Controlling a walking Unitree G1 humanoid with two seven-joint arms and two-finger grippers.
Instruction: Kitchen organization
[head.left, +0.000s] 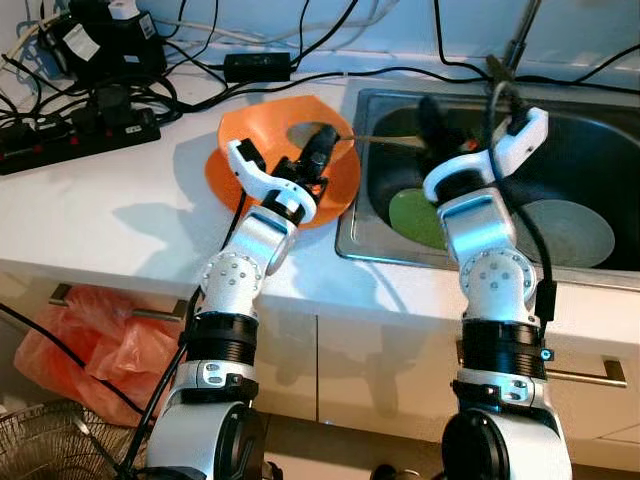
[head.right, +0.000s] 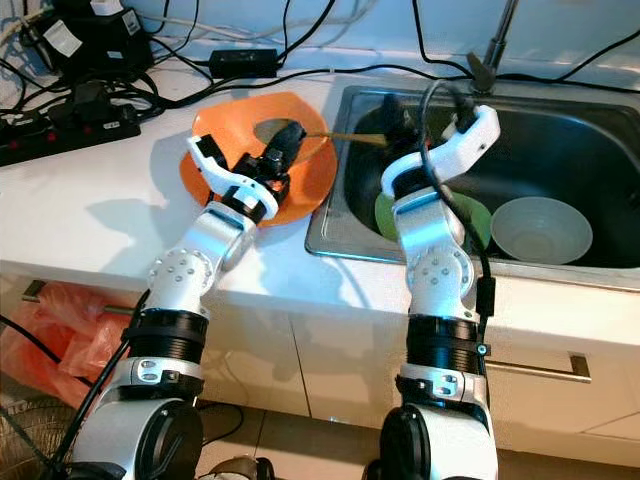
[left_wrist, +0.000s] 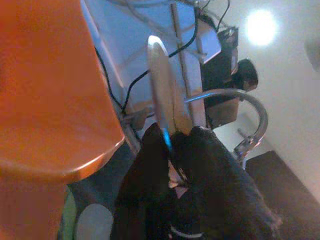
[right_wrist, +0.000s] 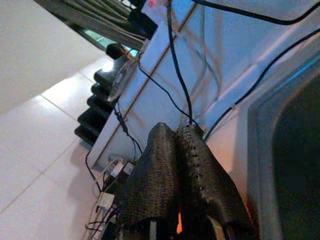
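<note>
My left gripper (head.left: 318, 150) is over the orange plate (head.right: 215, 175), which sits on the counter (head.left: 110, 205) just beside the sink (head.right: 560, 135); jaws clamped on a utensil (left_wrist: 162, 105) w/ its thin handle reaching toward the sink. My right gripper (right_wrist: 182, 150) is above the sink's near-plate edge, jaws pressed together. Green plate (head.left: 412, 215) & bowl (head.right: 540, 230) lie in the sink.

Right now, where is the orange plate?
In the left eye view, the orange plate sits on the white counter, left of the sink, under the left end effector.
</note>
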